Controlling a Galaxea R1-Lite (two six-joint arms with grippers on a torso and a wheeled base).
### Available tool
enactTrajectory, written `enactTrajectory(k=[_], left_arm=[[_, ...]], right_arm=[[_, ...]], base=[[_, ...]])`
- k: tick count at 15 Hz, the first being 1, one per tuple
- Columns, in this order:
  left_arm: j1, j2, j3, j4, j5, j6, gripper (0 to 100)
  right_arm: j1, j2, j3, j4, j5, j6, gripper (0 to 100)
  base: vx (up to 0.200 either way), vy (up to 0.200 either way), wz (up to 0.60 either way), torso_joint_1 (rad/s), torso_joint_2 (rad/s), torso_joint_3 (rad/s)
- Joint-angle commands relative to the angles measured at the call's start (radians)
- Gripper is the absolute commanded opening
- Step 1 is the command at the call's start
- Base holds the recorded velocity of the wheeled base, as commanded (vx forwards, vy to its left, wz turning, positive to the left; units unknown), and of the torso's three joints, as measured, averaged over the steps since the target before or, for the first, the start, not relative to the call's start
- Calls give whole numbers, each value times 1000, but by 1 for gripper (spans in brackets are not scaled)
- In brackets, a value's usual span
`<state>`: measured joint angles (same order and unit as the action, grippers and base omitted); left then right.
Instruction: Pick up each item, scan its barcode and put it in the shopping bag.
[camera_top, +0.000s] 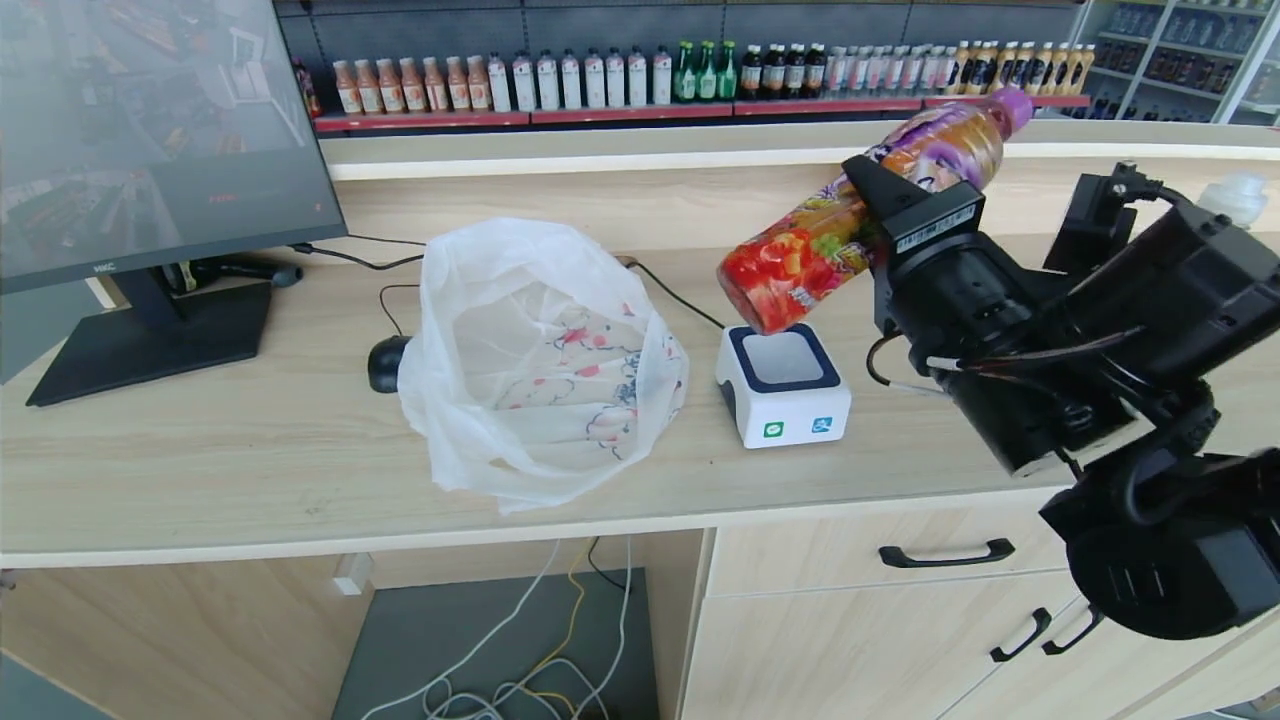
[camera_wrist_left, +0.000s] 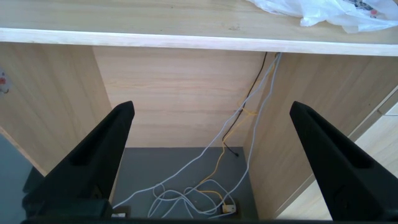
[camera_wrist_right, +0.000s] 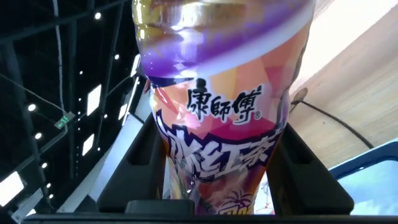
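Now the right gripper has its fingers clamped around the bottle. The bottle is tilted, its cap toward the back edge of the counter and its base hanging just above the scanner near the front edge. Shopping bag sits open mid-counter, just beside the scanner. Left gripper hangs below the front edge, fingers spread wide.
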<state>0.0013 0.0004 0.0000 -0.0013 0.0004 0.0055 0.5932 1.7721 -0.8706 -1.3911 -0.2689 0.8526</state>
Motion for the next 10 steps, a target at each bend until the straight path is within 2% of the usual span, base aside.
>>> enactTrajectory(k=[1, 4, 8, 10], left_arm=[[0, 0, 0, 0, 0, 1, 100], [0, 0, 0, 0, 0, -1, 100], [0, 0, 0, 0, 0, 1, 100], [0, 0, 0, 0, 0, 2, 100]], right_arm=[[83, -115, 27, 0, 0, -82, 0], [151, -203, 64, 6, 2, -225, 0], [132, -298, 231, 4, 42, -317, 0], [123, -301, 251, 6, 62, -428, 0]], base=[[0, 0, 0, 0, 0, 0], [0, 0, 0, 0, 0, 0], [0, 0, 0, 0, 0, 0], [0, 0, 0, 0, 0, 0]])
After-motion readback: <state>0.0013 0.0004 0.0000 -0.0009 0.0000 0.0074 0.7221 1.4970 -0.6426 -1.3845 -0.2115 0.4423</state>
